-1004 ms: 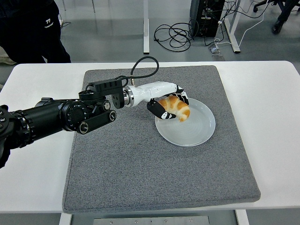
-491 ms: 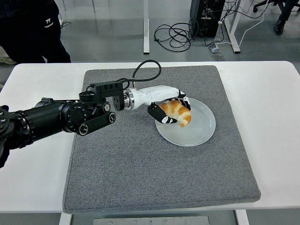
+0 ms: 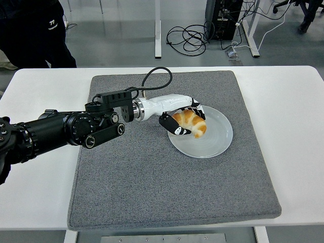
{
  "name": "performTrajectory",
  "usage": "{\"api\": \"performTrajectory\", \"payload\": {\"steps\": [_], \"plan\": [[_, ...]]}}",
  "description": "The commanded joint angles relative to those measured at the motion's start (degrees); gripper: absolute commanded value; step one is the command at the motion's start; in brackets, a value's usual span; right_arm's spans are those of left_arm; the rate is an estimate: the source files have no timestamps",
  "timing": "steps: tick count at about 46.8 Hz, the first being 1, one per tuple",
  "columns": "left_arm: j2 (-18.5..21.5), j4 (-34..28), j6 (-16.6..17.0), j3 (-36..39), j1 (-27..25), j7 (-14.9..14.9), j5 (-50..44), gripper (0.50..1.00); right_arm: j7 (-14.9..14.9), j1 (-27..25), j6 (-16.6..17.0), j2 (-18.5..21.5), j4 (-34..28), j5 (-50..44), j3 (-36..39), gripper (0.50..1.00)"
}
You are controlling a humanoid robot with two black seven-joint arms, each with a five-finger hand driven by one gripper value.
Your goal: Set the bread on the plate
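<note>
Bread [image 3: 191,122] sits over the left part of the plate [image 3: 215,139], my left hand [image 3: 181,117] fingers curled around it. Risk: opening too fast or dragging on retreat could roll it off the near rim onto the grey mat [image 3: 152,177].

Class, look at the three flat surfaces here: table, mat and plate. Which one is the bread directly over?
The plate: the bread, gripped by the left robot hand, sits over its left side. The grey mat and white table lie beneath the plate.

A grey mat [image 3: 167,192] covers the white table [image 3: 293,126]; a person [image 3: 30,30] stands behind.
</note>
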Motion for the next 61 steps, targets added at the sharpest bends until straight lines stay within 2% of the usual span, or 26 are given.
{"api": "performTrajectory", "payload": {"steps": [1, 7, 19, 26, 32, 45, 61], "plan": [[0.0, 0.01, 0.0, 0.0, 0.4, 0.02, 0.0, 0.595, 0.0, 0.0, 0.0, 0.0, 0.0, -0.01, 0.0, 1.0], [0.0, 0.09, 0.08, 0.0, 0.67, 0.02, -0.08, 0.654, 0.0, 0.0, 0.0, 0.0, 0.0, -0.01, 0.0, 1.0], [0.0, 0.18, 0.17, -0.79, 1.2, 0.2, -2.72, 0.846, 0.0, 0.09, 0.0, 0.0, 0.09, -0.01, 0.0, 1.0], [0.0, 0.36, 0.26, -0.79, 1.55, 0.11, -3.95, 0.896, 0.0, 0.09, 0.0, 0.0, 0.09, -0.01, 0.0, 1.0], [0.0, 0.36, 0.26, -0.79, 2.34, 0.19, -3.95, 0.922, 0.0, 0.09, 0.0, 0.0, 0.09, -0.01, 0.0, 1.0], [0.0, 0.36, 0.17, -1.14, 2.51, 0.11, -4.39, 0.937, 0.0, 0.09, 0.0, 0.0, 0.09, -0.01, -0.09, 1.0], [0.0, 0.36, -0.27, -5.36, 0.67, 0.11, -13.44, 0.946, 0.0, 0.09, 0.0, 0.0, 0.09, -0.01, -0.09, 1.0]]}}
